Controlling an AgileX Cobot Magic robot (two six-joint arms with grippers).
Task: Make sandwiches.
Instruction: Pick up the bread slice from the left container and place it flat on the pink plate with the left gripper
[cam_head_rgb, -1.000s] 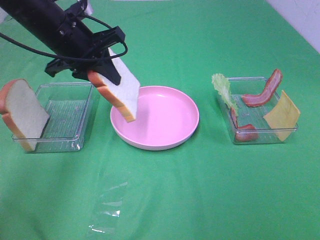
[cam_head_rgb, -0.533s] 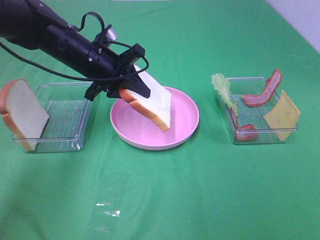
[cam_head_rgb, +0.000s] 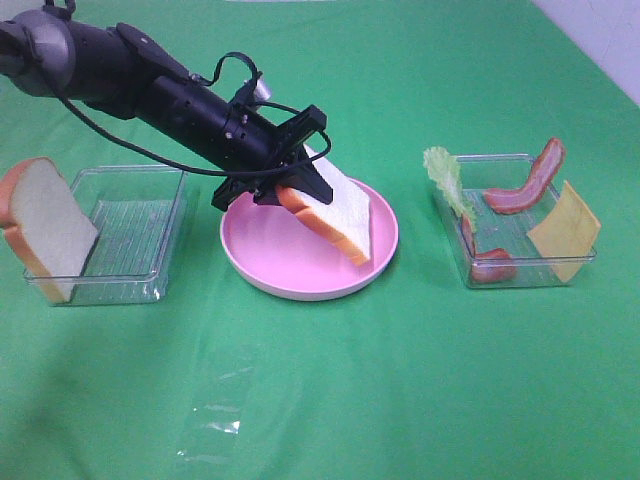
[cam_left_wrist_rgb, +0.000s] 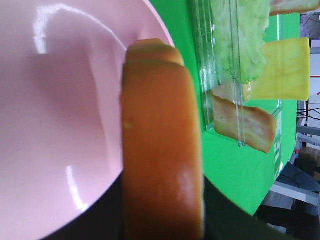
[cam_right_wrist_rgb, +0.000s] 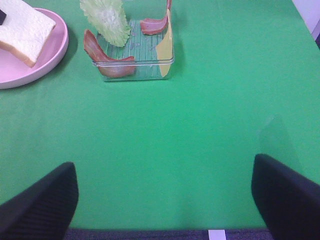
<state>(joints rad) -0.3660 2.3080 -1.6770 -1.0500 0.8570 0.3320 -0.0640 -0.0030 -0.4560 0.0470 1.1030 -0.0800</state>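
Observation:
My left gripper (cam_head_rgb: 296, 186) is shut on a white bread slice (cam_head_rgb: 340, 212) with orange-brown crust, held tilted over the round pink plate (cam_head_rgb: 262, 268). The slice's lower corner is down near the plate's right side. In the left wrist view the crust (cam_left_wrist_rgb: 160, 165) fills the middle, with the plate (cam_left_wrist_rgb: 55, 125) behind it. A second bread slice (cam_head_rgb: 45, 225) leans on the left clear tray (cam_head_rgb: 135, 235). Lettuce (cam_head_rgb: 446, 178), bacon strips (cam_head_rgb: 528, 186) and a cheese square (cam_head_rgb: 565, 230) stand in the right tray (cam_head_rgb: 520, 272). My right gripper (cam_right_wrist_rgb: 162, 200) is open over bare cloth, short of that tray (cam_right_wrist_rgb: 137, 62).
A green cloth covers the whole table. A strip of clear film (cam_head_rgb: 215, 415) lies on the cloth in front of the plate. The right arm does not show in the exterior view.
The left arm has swung to the right and down, carrying the bread slice from the plate's left edge to over the plate's right half. The right gripper stays as it was.

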